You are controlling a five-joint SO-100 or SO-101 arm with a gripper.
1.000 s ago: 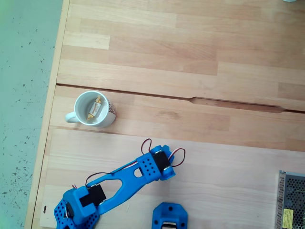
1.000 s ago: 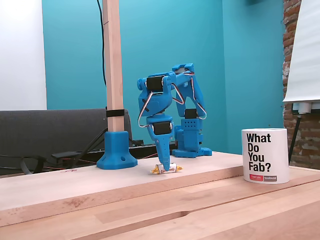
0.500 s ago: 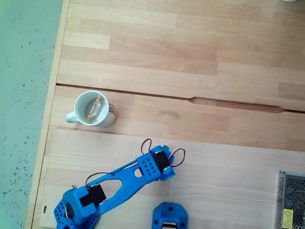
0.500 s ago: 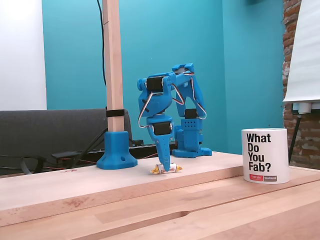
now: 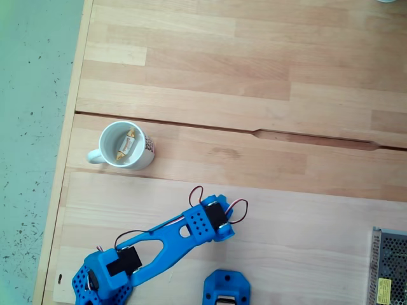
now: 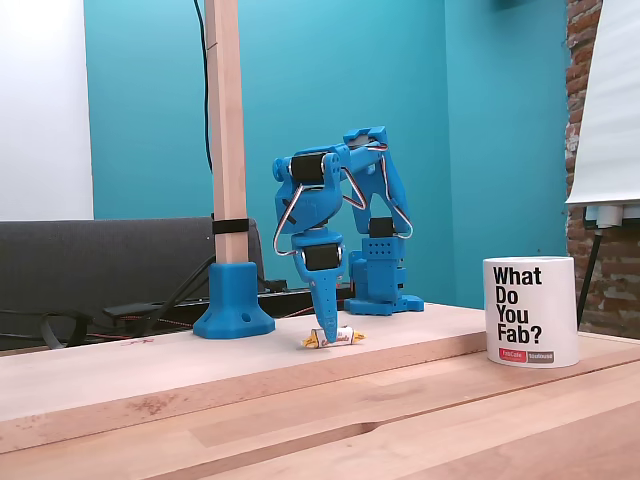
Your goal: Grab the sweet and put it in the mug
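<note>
a fixed view shows the gripper [image 6: 326,335] tip down on a sweet [image 6: 336,338] on the desk [image 6: 150,375], far from the mug [image 6: 530,312]. clamped or not, i cannot tell. the sweet looks light and crinkly, so pinch its white middle.

The arm [image 6: 335,215] is built from bright blue printed plastic, with black servo blocks set at its joints. Thin red and dark wires loop out near the wrist, and one link [image 5: 194,223] carries a grid of small holes.
</note>
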